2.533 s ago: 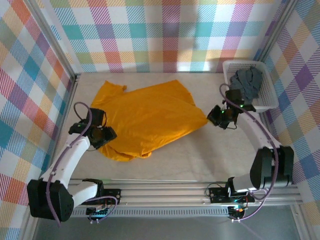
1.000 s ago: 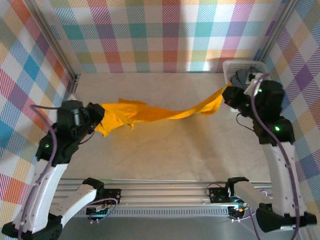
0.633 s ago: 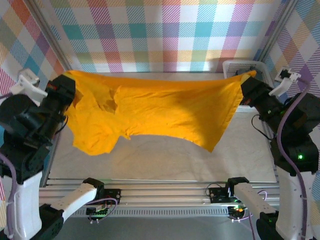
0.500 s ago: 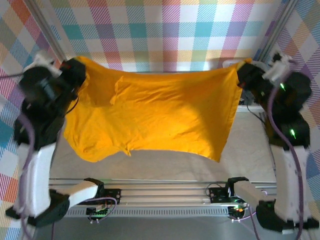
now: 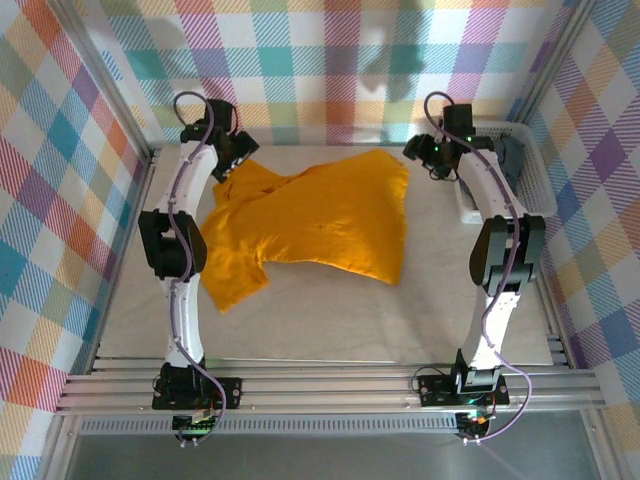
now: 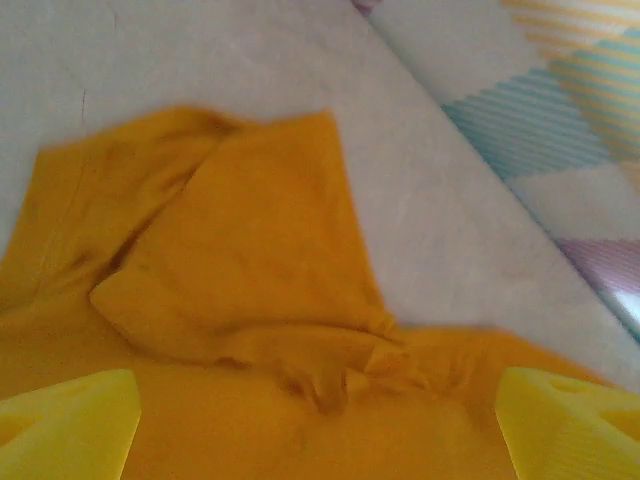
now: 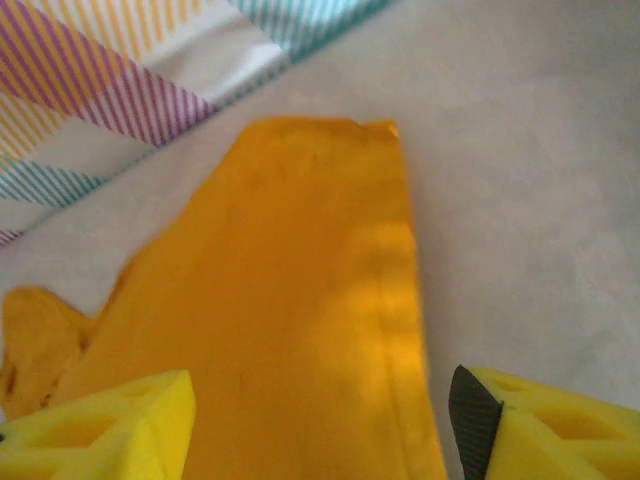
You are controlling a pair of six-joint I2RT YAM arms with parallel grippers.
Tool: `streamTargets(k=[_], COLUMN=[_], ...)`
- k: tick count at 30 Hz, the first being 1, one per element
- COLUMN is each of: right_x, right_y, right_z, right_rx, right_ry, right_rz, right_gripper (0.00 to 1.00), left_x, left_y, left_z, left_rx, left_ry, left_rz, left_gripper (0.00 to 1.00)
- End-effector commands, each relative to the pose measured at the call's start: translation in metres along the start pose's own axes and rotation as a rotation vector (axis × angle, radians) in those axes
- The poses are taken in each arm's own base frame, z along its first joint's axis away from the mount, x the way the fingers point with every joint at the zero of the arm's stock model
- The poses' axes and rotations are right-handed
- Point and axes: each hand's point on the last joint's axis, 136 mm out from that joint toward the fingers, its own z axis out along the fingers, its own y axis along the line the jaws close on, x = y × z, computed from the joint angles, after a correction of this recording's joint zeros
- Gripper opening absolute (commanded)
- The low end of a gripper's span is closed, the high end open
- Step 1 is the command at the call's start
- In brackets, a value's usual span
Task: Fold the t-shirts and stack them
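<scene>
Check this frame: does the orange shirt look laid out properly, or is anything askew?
The orange shirt lies askew on the table. Its far-left part is bunched, a flap folded over itself below the left end effector. One end trails toward the near left.

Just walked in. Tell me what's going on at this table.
Two robot arms are working on the orange-yellow t-shirt, which lies spread on the table, rumpled near the left gripper and not yet folded. That gripper and the right gripper are both open and hold nothing. They are stretched to the far edge, over the shirt's two far corners. The dark grey t-shirt sits in the white basket at the far right.
</scene>
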Motion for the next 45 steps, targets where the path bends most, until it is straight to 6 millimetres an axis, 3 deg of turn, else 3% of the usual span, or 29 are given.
streamTargets(k=[1, 4, 7, 11, 14, 19, 22, 25, 28, 32, 38, 41, 45], right_x=[0.011, 0.063, 0.12, 0.169, 0.179, 0.166, 0.171, 0.184, 0.203, 0.222, 0.232, 0.228, 0.225], right_y=[0.018, 0.006, -0.001, 0.003, 0.009, 0.01, -0.005, -0.028, -0.052, -0.092, -0.14, -0.152, -0.163], right_z=[-0.06, -0.06, -0.051, -0.026, 0.0, 0.044, 0.07, 0.079, 0.069, 0.037, -0.01, -0.029, -0.051], right_rx=[-0.069, -0.061, -0.045, -0.019, -0.004, 0.046, 0.108, 0.194, 0.262, 0.364, 0.437, 0.485, 0.547], right_ry=[-0.057, 0.023, 0.12, 0.225, 0.28, 0.317, 0.377, 0.438, 0.49, 0.512, 0.467, 0.426, 0.365], right_rz=[-0.03, 0.009, 0.054, 0.062, 0.057, 0.014, 0.026, 0.048, 0.081, 0.093, 0.12, 0.106, 0.114], right_gripper=[0.69, 0.67, 0.64, 0.56, 0.51, 0.43, 0.41, 0.4, 0.4, 0.4, 0.4, 0.4, 0.41], left_x=[0.023, 0.067, 0.104, 0.118, 0.121, 0.131, 0.15, 0.178, 0.209, 0.26, 0.318, 0.319, 0.292], left_y=[0.002, 0.055, 0.11, 0.16, 0.174, 0.181, 0.193, 0.195, 0.189, 0.191, 0.201, 0.187, 0.163], left_z=[-0.088, -0.087, -0.08, -0.057, -0.033, 0.001, 0.016, 0.021, 0.013, -0.002, -0.03, -0.049, -0.086], left_rx=[0.062, -0.003, -0.087, -0.18, -0.227, -0.252, -0.286, -0.27, -0.255, -0.244, -0.204, -0.127, -0.057], left_ry=[-0.043, 0.0, 0.041, 0.107, 0.168, 0.218, 0.27, 0.319, 0.365, 0.418, 0.461, 0.453, 0.403], left_rz=[0.053, 0.036, 0.019, -0.032, -0.035, -0.04, -0.051, -0.049, -0.011, 0.019, 0.003, -0.003, 0.002], left_gripper=[0.91, 0.88, 0.78, 0.63, 0.57, 0.56, 0.53, 0.53, 0.53, 0.54, 0.54, 0.56, 0.6])
